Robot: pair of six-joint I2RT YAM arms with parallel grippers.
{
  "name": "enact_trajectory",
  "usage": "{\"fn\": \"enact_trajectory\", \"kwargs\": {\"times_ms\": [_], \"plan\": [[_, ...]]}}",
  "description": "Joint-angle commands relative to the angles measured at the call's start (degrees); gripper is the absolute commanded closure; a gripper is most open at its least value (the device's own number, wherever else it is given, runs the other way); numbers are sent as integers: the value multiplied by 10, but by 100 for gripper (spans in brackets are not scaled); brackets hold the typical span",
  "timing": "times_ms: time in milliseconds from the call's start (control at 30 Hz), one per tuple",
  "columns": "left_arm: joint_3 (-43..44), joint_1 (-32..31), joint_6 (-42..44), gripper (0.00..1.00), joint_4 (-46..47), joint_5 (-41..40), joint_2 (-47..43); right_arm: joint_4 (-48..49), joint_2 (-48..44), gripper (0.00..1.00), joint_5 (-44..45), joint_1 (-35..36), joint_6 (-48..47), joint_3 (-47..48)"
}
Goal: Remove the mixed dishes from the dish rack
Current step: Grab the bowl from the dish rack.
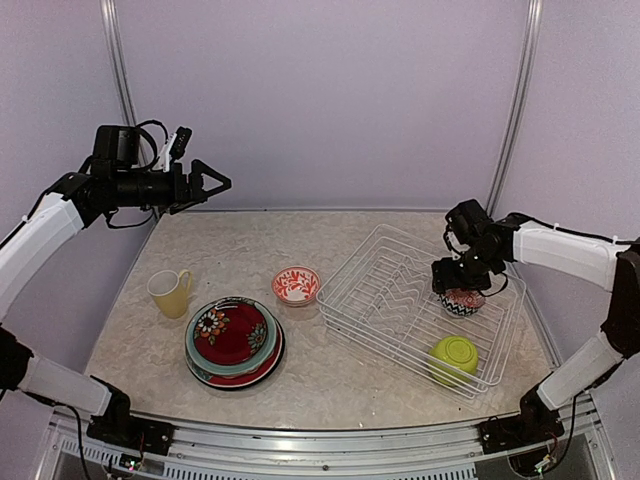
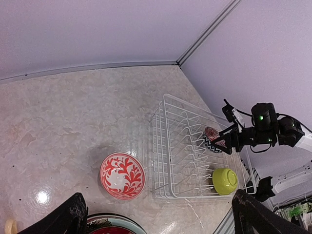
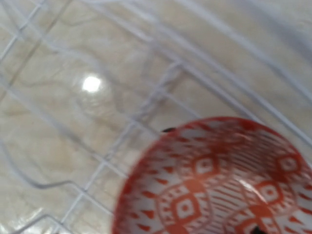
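Dish rack (image 1: 385,295): white wire, low sides, upright prongs. Occupies the right half of the worktop, set askew, long axis from mid-worktop toward the near right corner. Holds two bowls; prong rows otherwise bare.

Stack of plates (image 1: 233,342): outside the rack, toward the near left corner. Red floral plate on top, teal and dark rims below.

Lime green bowl (image 1: 453,358): inside the rack, at the end nearest the near right corner.

Patterned bowl (image 1: 462,302): red-and-white inside, black-and-white zigzag outside. Inside the rack, on the side toward the right edge, directly beneath the right gripper (image 1: 460,288). Fills the lower right of the right wrist view (image 3: 219,185). Round, so no long axis to align with. Judged the item being reached for: straight up over the low wall looks to be the way out.

Red-white bowl (image 1: 296,285): mid-worktop, just beside the rack's left end, outside it.

Pale yellow mug (image 1: 170,292): near the left edge, upright.

Right gripper: far nearer both racked bowls. Grasp cannot be told; fingertips hidden against the bowl.

Left gripper (image 1: 218,183): raised over the far left corner, fingers (image 2: 68,214) spread wide, nothing between them, well apart from the rack.

Brands, labels, writing: none legible.
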Motion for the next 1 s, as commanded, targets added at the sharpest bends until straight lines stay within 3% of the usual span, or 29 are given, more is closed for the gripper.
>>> {"fn": "enact_trajectory", "kwargs": {"times_ms": [0, 300, 433, 967], "plan": [[10, -4, 1, 1, -4, 2, -1, 0, 21, 24, -22, 20, -26, 18], [10, -3, -2, 1, -1, 8, 1, 17, 67, 54, -14, 27, -43, 3], [10, -4, -2, 1, -2, 7, 4, 21, 73, 59, 0, 38, -36, -6], [11, -5, -2, 1, -5, 8, 6, 15, 30, 99, 59, 53, 5, -36]]}}
